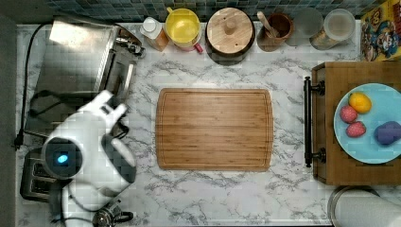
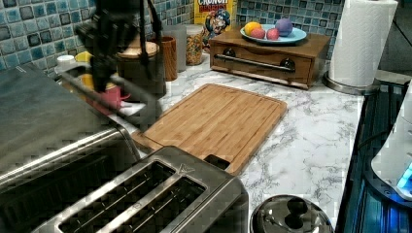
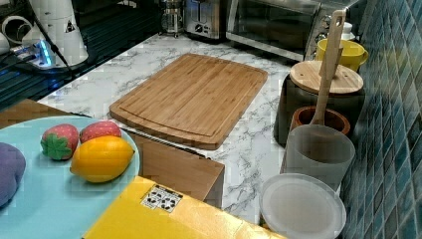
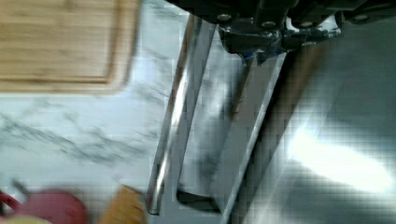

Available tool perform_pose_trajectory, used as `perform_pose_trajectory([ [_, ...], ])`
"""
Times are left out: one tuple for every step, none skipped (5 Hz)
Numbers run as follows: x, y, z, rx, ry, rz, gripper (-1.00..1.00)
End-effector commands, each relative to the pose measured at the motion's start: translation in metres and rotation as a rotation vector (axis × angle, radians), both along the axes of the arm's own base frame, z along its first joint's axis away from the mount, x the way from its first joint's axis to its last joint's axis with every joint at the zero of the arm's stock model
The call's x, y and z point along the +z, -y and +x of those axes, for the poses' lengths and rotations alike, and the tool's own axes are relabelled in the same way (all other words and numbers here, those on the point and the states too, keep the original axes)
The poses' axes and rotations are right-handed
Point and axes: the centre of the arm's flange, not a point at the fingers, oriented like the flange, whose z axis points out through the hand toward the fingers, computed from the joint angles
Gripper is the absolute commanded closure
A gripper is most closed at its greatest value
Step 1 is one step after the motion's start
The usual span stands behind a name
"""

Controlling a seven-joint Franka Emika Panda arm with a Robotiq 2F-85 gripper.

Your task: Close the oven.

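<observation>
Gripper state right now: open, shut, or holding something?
Gripper: shut. It sits at the top edge of the glass door of the large brushed stainless-steel toaster oven, beside the door's metal bar handle.

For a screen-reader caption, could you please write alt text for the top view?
A white robot arm reaches over a steel oven at the top view's left. A bamboo cutting board lies mid-counter on the marble, and a blue plate of toy fruit sits at the right.
</observation>
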Motion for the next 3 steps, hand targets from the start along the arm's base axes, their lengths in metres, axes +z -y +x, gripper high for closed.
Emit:
perform_pose_trajectory([
  [0.1476,-0.1052,-0.0176,-0.055,0.240,-0.118,1.00],
  [0.1476,-0.1051,-0.0175,-0.055,0.240,-0.118,1.00],
  [0.1476,-0.1052,-0.0176,-0.055,0.240,-0.118,1.00],
])
